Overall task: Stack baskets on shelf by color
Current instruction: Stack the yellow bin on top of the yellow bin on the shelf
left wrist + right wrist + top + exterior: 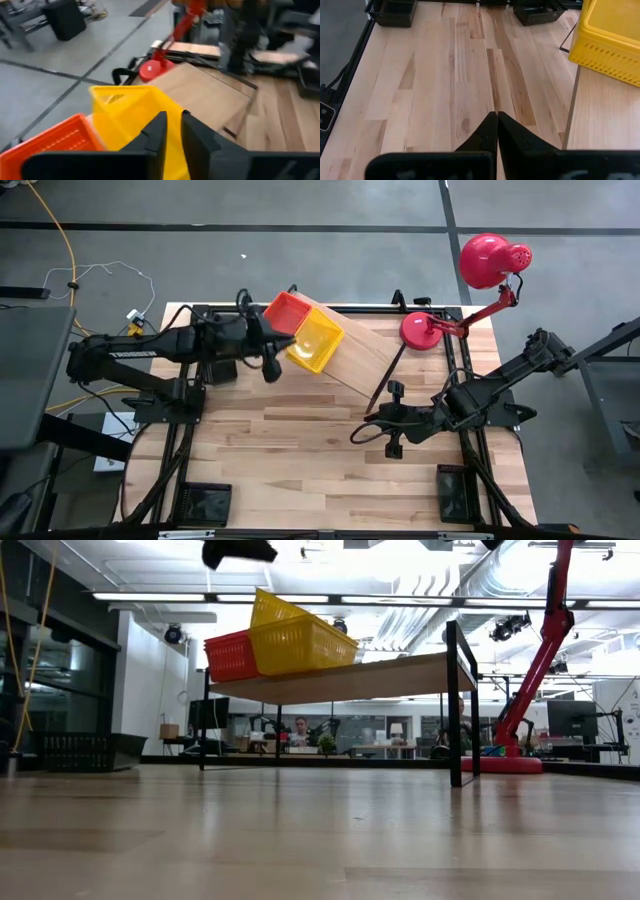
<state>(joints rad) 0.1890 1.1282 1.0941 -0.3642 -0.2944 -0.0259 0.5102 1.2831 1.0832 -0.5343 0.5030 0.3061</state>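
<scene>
A yellow basket (316,340) stands on the shelf (365,362) next to an orange-red basket (284,309), at the shelf's left end. In the low view the yellow basket (272,608) sits tilted. My left gripper (272,366) hovers above the yellow basket's near-left side. Its fingers stand a narrow gap apart (173,131) with nothing between them. My right gripper (358,435) waits shut (496,118) above the bare tabletop in front of the shelf.
A red desk lamp (482,278) stands at the table's far right corner. Black baskets sit at the near left (205,500) and near right (455,492) corners. The rest of the shelf board (205,95) is bare, as is the tabletop's middle (445,75).
</scene>
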